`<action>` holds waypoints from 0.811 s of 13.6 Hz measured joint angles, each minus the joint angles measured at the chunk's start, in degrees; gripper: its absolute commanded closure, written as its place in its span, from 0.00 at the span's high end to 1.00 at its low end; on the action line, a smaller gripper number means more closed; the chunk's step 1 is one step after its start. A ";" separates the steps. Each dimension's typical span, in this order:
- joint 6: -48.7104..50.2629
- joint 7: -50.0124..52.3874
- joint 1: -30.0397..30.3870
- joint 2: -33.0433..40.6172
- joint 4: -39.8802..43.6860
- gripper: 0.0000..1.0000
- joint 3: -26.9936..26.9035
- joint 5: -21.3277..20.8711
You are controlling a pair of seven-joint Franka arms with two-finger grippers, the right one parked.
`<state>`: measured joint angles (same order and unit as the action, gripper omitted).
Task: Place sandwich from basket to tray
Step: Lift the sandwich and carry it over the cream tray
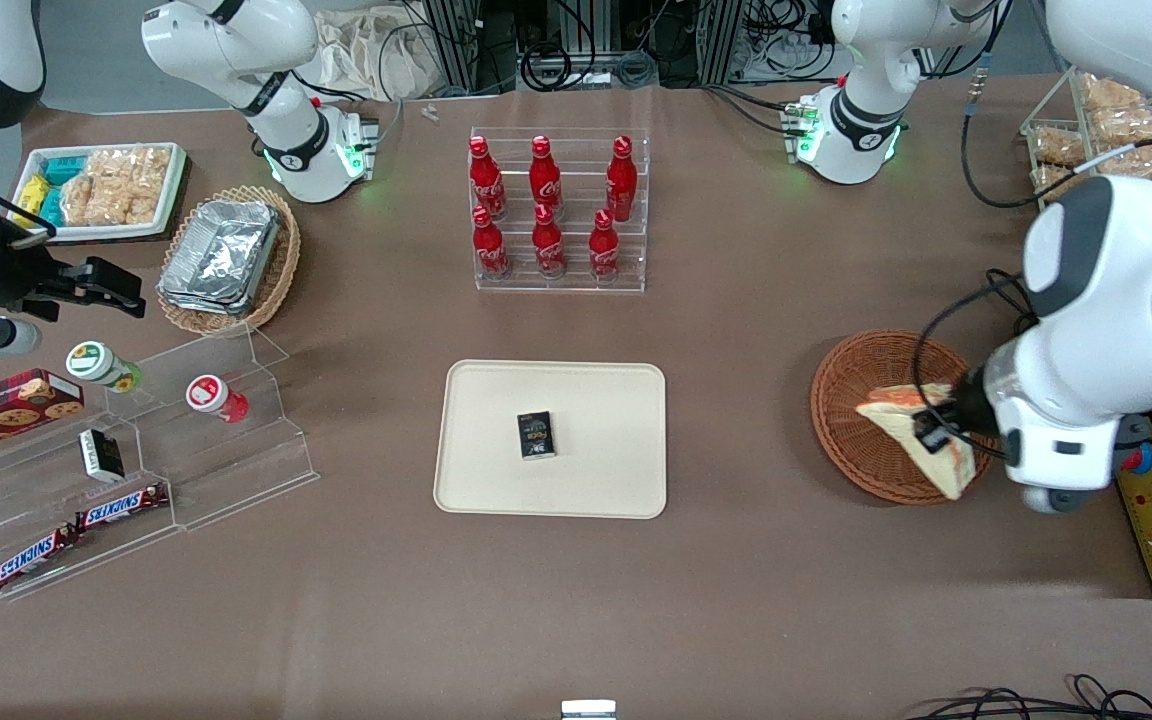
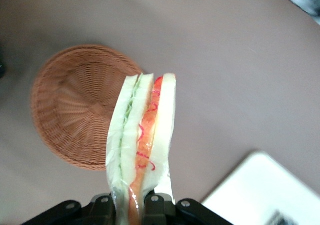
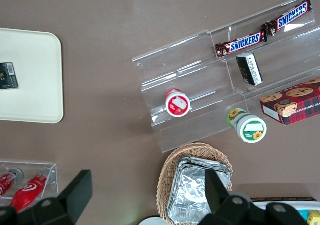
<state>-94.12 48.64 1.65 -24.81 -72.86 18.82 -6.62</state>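
A: Where's the sandwich [image 2: 142,135] now?

B: Lifted above the basket [image 1: 861,400], at the working arm's end of the worktop [image 1: 736,600]. The pincer [image 1: 931,432] is closed on the middle of it.

A: Risks?

B: The slick wrap could slip, I'd judge, dropping it short of the tray [image 1: 496,480], or it lands on the small dark box [image 1: 536,435] there.
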 measured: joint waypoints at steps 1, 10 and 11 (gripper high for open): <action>-0.08 -1.32 -0.10 -1.00 0.71 0.00 2.91 0.02; -13.31 -2.56 -12.23 -18.74 3.08 0.00 8.44 -0.16; -14.45 -3.00 -12.63 -20.41 3.15 0.00 8.45 -0.16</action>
<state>-108.57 45.64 -10.98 -45.21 -69.72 27.27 -6.78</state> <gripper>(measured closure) 0.811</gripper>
